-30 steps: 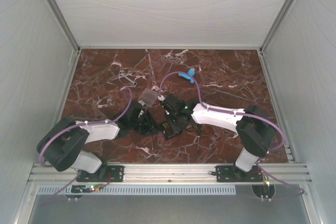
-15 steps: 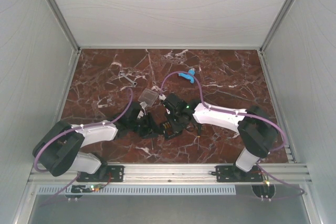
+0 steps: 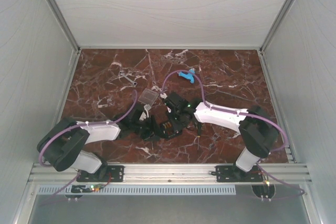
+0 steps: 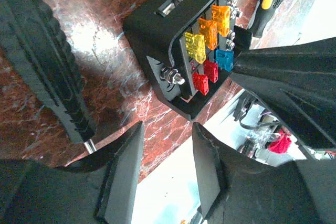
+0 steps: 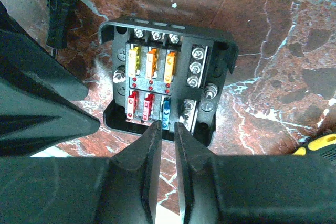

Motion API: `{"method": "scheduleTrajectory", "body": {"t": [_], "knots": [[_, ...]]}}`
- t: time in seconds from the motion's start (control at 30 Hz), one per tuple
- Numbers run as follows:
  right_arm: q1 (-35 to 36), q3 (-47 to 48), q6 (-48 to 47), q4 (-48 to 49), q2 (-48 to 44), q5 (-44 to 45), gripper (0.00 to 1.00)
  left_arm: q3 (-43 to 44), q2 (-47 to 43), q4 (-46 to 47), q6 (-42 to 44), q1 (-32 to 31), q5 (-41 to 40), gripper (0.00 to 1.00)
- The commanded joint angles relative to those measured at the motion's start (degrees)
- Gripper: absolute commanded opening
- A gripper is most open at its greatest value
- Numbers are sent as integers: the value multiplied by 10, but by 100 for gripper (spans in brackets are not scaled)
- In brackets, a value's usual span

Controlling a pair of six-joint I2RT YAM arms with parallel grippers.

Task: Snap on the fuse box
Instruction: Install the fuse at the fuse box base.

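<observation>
Veined marble (image 3: 226, 72) bears a square fuse box (image 5: 167, 85); left gripper (image 4: 168, 129) released, right gripper (image 5: 168, 127) unclear.

Left pincer (image 4: 168, 126) stands open, facing the barely parted right pincer (image 5: 168, 125).

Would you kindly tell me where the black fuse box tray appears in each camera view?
Top external: the fuse box tray sits just below the picture's centre.
Left wrist: upper middle, tilted.
Right wrist: centre, open face towards the camera.
Shared landmark: its yellow-and-orange fuses, clear in both wrist views, only tiny marks from above.
</observation>
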Motion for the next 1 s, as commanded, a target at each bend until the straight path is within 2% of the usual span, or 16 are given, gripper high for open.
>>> {"method": "scheduleTrajectory", "body": {"t": [0.0, 0.27, 0.63, 0.97], "knots": [[-9, 7, 8, 18, -17, -20, 13, 22, 11, 32, 3, -5, 20, 42], [-13, 5, 12, 29, 5, -26, 11, 23, 27, 45, -2, -9, 23, 40], [-12, 3, 13, 1, 29, -50, 0, 23, 43, 66, -10, -10, 26, 35], [-12, 1, 7, -33, 84, -32, 0, 20, 46, 73, -17, -10, 23, 31]]}}
